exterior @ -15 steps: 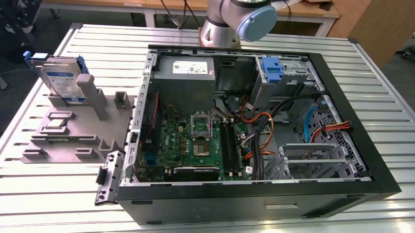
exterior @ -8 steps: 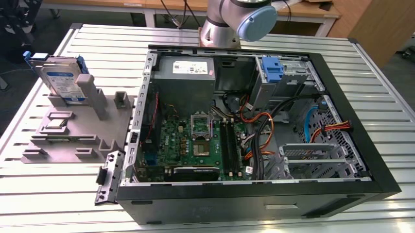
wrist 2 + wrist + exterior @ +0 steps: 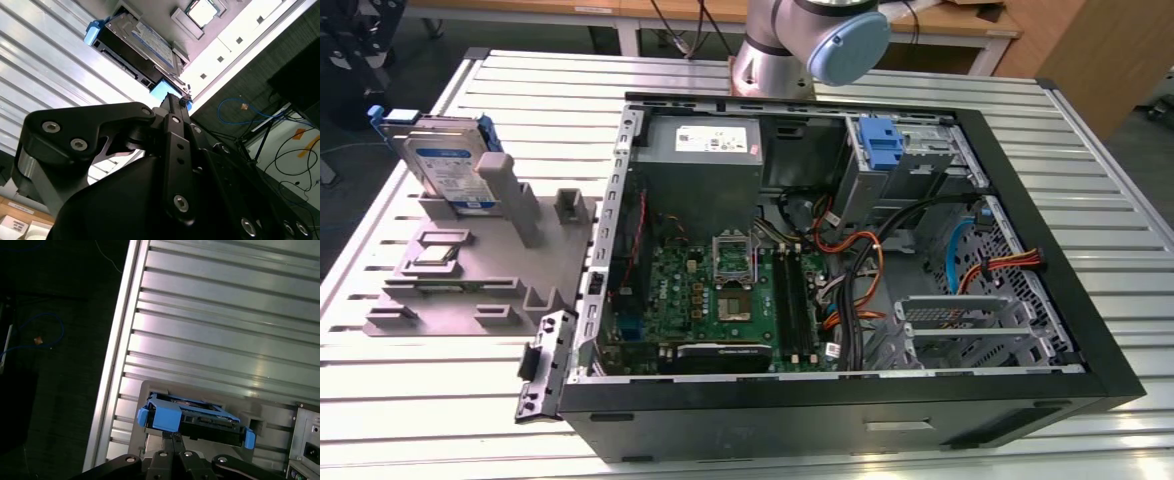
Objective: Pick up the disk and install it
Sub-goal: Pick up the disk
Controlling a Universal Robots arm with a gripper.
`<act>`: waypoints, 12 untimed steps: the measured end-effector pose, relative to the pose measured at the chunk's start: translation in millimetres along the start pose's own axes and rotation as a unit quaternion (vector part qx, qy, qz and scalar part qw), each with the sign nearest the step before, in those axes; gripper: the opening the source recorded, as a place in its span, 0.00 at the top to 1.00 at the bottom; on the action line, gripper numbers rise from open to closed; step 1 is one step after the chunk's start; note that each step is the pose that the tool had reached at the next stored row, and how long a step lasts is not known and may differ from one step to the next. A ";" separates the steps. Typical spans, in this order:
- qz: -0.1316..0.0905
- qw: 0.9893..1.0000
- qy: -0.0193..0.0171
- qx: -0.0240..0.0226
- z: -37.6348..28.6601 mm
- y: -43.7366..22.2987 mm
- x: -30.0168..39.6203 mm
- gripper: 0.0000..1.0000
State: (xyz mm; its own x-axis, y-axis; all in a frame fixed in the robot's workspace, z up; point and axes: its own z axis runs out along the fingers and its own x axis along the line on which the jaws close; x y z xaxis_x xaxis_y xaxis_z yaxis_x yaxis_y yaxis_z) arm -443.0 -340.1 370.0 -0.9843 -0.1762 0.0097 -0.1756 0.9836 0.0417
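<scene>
The disk (image 3: pixel 450 165) is a silver-grey drive with a white-and-blue label in a blue carrier bracket. It stands upright in a grey holder (image 3: pixel 467 285) on the table, at the exterior view's left. Both wrist views look at the disk (image 3: pixel 145 42) (image 3: pixel 195 420) from close up. My gripper (image 3: pixel 175 99) (image 3: pixel 171 437) is shut with nothing between its fingers. In both wrist views its tips line up with the disk's blue bracket, with no contact showing. Part of my arm (image 3: pixel 814 40) shows at the far edge of the table.
An open computer case (image 3: pixel 1067 330) lies on the slatted metal table (image 3: pixel 454 400), with a motherboard, cables, a grey power supply (image 3: pixel 714 140), a blue caddy (image 3: pixel 881 140) and a metal drive cage (image 3: pixel 954 320). A processor chip (image 3: pixel 434 252) rests on the holder. Dark floor lies beyond the table edge (image 3: pixel 112 370).
</scene>
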 end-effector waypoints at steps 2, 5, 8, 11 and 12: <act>0.000 1.000 0.000 0.000 0.0 0.0 0.0 0.90; 0.000 1.000 0.000 0.000 0.0 0.0 0.0 0.90; 0.000 1.000 0.000 0.000 0.0 0.0 0.0 0.90; 0.000 1.000 0.000 0.000 0.0 0.0 0.0 0.90; 0.000 1.000 0.000 0.000 0.0 0.0 0.0 0.90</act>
State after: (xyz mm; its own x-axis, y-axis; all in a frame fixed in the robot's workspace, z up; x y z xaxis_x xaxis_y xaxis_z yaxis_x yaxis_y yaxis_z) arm -443.0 -340.1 370.0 -0.9842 -0.1769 0.0097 -0.1764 0.9834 0.0417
